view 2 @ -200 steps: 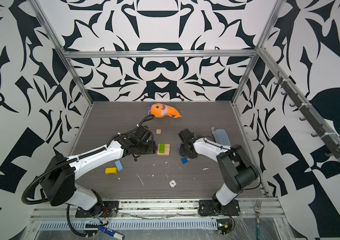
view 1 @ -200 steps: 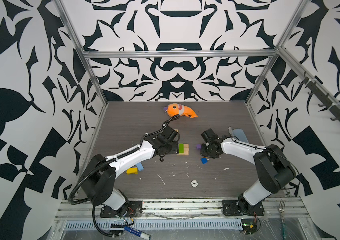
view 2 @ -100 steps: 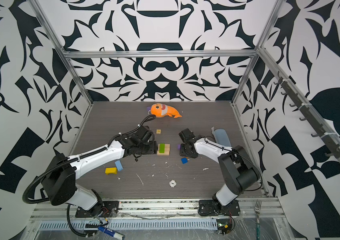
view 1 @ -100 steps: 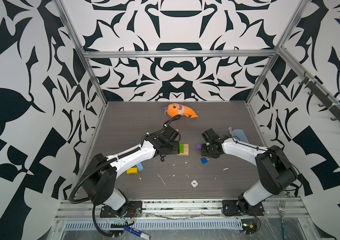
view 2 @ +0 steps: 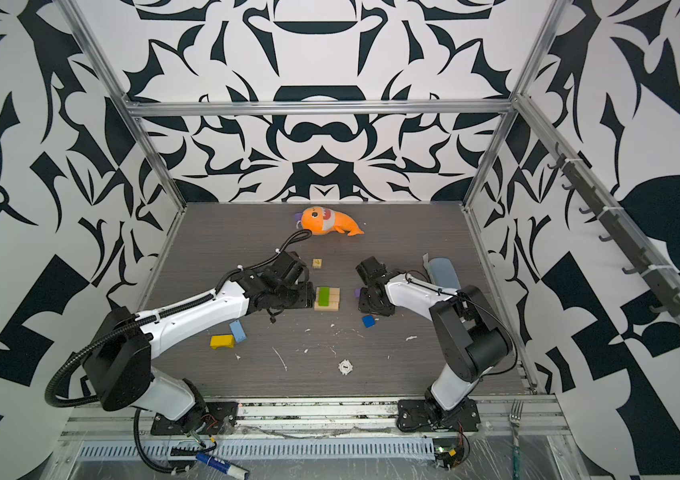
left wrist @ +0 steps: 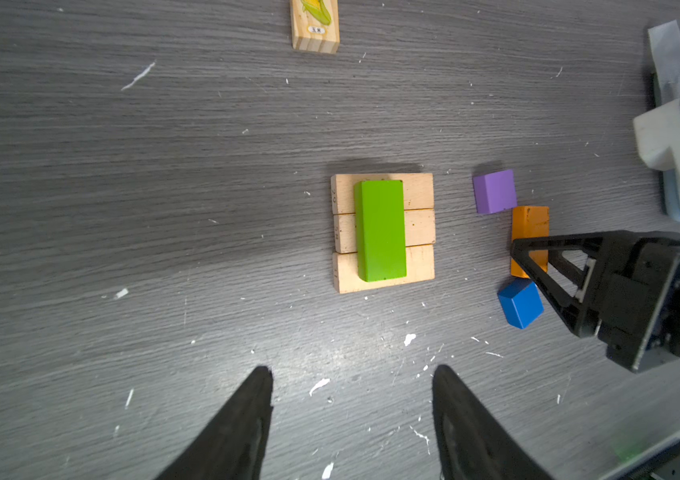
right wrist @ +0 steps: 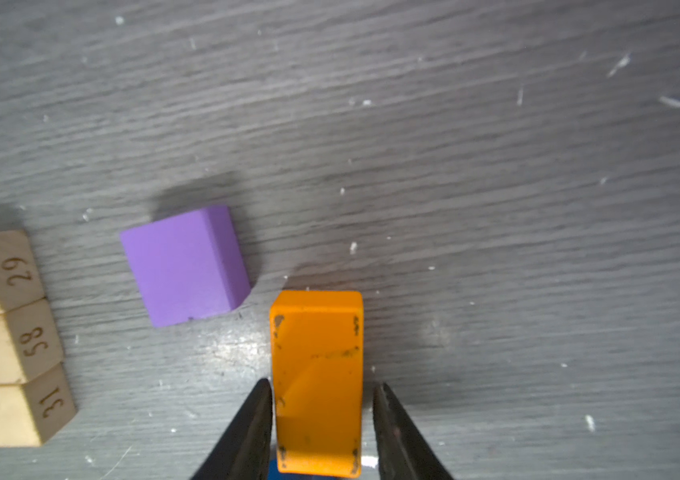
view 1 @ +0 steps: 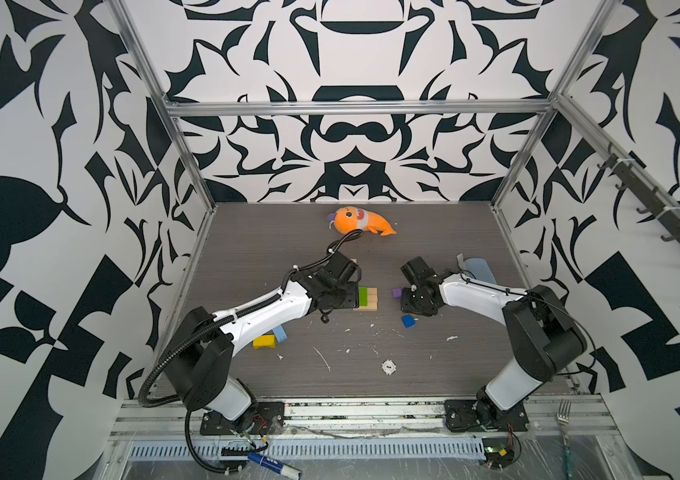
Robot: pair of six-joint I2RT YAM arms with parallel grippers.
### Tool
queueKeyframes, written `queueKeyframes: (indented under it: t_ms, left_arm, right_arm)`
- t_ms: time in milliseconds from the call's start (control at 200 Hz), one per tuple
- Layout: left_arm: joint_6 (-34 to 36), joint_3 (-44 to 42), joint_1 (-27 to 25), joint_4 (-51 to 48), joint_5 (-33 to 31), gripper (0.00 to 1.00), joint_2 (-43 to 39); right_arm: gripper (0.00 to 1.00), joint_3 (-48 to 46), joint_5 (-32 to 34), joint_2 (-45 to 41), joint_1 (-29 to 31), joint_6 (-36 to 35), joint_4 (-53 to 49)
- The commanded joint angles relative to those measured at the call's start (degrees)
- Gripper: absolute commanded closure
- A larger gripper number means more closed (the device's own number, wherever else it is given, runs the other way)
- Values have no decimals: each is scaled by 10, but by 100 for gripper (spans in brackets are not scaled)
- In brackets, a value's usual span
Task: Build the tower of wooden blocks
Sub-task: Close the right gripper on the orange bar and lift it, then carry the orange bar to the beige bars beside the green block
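Green wooden brick (left wrist: 379, 230) lying across three plain tan wooden bars (left wrist: 419, 226) on grey tabletop (left wrist: 122, 208), left gripper (left wrist: 351, 370) jaws apart and empty nearby, right gripper (right wrist: 323, 382) jaws straddling orange wooden brick (right wrist: 316, 353), slim gap one side, purple cube (right wrist: 184, 266) just beside.

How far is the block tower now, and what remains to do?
Done: three tan bars form the base, and a green brick lies across them. In hand: the right gripper straddles the orange brick, not yet clamped. Remaining: purple cube, blue cube, yellow brick, light-blue brick lie loose; left gripper open, empty.
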Motion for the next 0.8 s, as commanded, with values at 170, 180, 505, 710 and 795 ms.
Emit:
queueKeyframes:
  t_ms: [170, 180, 505, 710, 795]
  left_arm:
    - [-8, 0, -2, -6, -8, 35, -11]
    - [-8, 0, -2, -6, -8, 35, -11]
    - [-12, -7, -3, -4, -9, 35, -13]
    - [-13, -11, -3, -1, -11, 35, -17]
    - [-13, -11, -3, 0, -12, 35, -17]
  right_arm:
    - [58, 26, 17, 1, 1, -4, -11]
    - [58, 26, 17, 2, 1, -3, -11]
    - [61, 26, 14, 10, 1, -2, -8]
    - [65, 25, 12, 10, 2, 0, -9]
    - [65, 26, 12, 6, 1, 0, -13]
